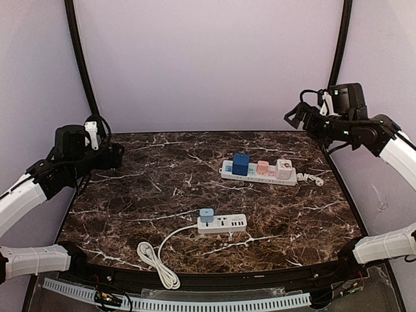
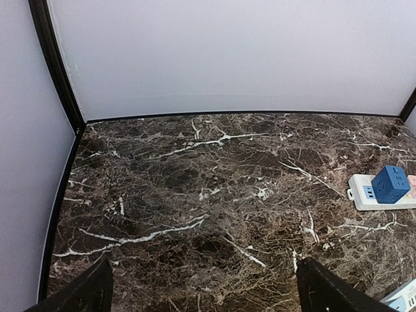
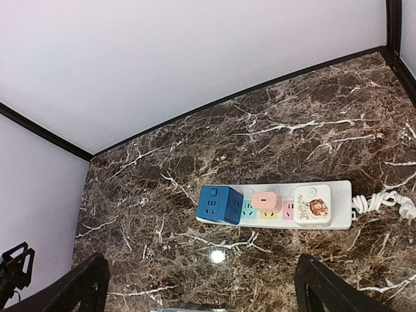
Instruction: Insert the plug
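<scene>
**Overhead and wrist views.** A dark marble table (image 1: 130,195) with two arms, one at each side, and two power strips lying on it.

- **Far power strip (image 1: 259,174).** It carries three adapters in a row:
  - a blue cube adapter (image 1: 240,164) at its left end;
  - a small pink adapter (image 1: 262,168) in the middle;
  - a white adapter (image 1: 283,169) with a tiger picture at its right end.
- **Its cord and plug.** The short bundled cord (image 1: 307,177) ends in one white plug (image 3: 406,209). The plug lies loose on the table just beside the strip's right end and sits in no socket.
- **Near power strip (image 1: 224,224).** It sits toward the front centre, well apart from the far one, and carries one light-blue adapter (image 1: 207,215) at its left end. Its long white cord (image 1: 156,255) curves off to the left and lies folded in a loose hank near the front edge.
- **Left gripper (image 2: 208,296).** It hangs above the table's left edge, fingers spread wide, with nothing between them.
- **Right gripper (image 3: 205,289).** It hangs above the far right corner, fingers also spread wide and holding nothing, and looks down on the far strip.
</scene>
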{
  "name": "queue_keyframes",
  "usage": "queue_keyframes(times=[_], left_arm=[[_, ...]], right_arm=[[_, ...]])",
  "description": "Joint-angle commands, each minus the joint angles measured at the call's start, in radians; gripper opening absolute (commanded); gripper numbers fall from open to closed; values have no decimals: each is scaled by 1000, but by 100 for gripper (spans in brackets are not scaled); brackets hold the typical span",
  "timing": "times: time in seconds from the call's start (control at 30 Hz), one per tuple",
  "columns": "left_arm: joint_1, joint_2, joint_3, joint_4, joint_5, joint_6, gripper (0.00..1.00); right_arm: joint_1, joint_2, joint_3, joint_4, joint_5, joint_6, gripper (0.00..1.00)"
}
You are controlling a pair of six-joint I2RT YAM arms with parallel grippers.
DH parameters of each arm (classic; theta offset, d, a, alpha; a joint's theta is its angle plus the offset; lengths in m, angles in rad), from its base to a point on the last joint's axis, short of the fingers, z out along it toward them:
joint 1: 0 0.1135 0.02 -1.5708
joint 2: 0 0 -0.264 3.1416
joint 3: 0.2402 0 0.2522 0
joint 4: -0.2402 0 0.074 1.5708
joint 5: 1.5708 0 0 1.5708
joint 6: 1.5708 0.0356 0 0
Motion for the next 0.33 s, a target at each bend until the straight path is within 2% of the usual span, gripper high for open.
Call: queue_keyframes(times=[0.0, 0.3], left_arm=[[6, -40, -3, -47, -23, 31, 99], [6, -49, -20, -23, -21, 48, 99]], right_arm=[[-6, 5, -35, 51, 29, 19, 99], [-7, 43, -68, 117, 16, -11, 98]])
